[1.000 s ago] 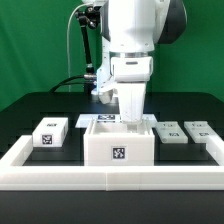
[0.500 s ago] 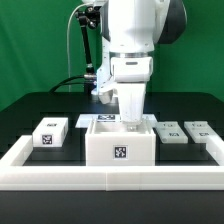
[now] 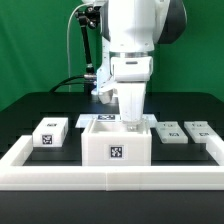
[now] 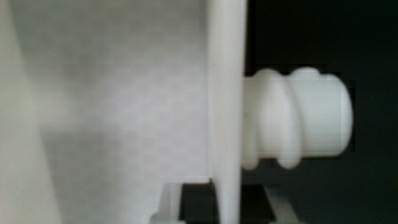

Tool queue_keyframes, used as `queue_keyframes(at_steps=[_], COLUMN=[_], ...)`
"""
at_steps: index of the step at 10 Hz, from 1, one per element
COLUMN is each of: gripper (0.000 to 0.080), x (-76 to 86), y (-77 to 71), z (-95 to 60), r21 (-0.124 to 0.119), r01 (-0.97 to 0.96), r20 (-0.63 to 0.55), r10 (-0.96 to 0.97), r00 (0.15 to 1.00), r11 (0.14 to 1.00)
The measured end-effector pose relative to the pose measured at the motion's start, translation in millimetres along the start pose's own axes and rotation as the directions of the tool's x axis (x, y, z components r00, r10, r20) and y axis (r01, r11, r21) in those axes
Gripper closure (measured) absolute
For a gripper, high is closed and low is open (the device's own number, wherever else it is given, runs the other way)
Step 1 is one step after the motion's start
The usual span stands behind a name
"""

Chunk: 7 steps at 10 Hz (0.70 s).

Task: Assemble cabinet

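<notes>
The cabinet (image 3: pixel 118 147) is a white open-topped box with a marker tag on its front face, standing mid-table just behind the front rail. My gripper (image 3: pixel 131 119) reaches down from above into its top at the right side. In the wrist view a thin white wall of the cabinet (image 4: pixel 226 100) runs between my two dark fingertips (image 4: pixel 192 205), which sit against it on both sides, so the gripper (image 4: pixel 226 207) is shut on that wall. A ridged white round knob (image 4: pixel 299 115) sticks out from the wall's outer side.
A small white tagged block (image 3: pixel 50 132) lies at the exterior view's left of the cabinet. Two flat white tagged pieces (image 3: pixel 169 133) (image 3: pixel 199 130) lie at its right. A long white rail (image 3: pixel 110 176) edges the table's front and sides.
</notes>
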<state>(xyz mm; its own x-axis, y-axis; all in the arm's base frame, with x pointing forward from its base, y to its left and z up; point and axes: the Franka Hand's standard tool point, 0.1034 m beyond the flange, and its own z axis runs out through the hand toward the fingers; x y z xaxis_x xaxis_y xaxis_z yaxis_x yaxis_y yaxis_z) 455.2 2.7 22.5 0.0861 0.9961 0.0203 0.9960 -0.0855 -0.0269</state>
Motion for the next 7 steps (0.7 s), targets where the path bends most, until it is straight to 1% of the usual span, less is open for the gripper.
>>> queue_keyframes(at_steps=[1,2,3,5,7], gripper=[0.0765,0.0765,0.0765,0.0764,0.0764], x=[1.2,6.3,14.7,35.9,62.3], y=[2.2,8.9,12.4,20.0,29.6], z=[-0.8,-2.2,-1.3,0.6,0.7], r21=[-0.001,-0.009,-0.012,-0.019,-0.034], r01=[0.003,0.012,0.023,0.017,-0.025], r20=[0.0,-0.003,-0.008,-0.019,-0.035], r10=[-0.003,-0.012,-0.024,-0.018,0.024], r00=[1.0,1.0,1.0,1.0,0.999], r11=[1.0,1.0,1.0,1.0,0.999])
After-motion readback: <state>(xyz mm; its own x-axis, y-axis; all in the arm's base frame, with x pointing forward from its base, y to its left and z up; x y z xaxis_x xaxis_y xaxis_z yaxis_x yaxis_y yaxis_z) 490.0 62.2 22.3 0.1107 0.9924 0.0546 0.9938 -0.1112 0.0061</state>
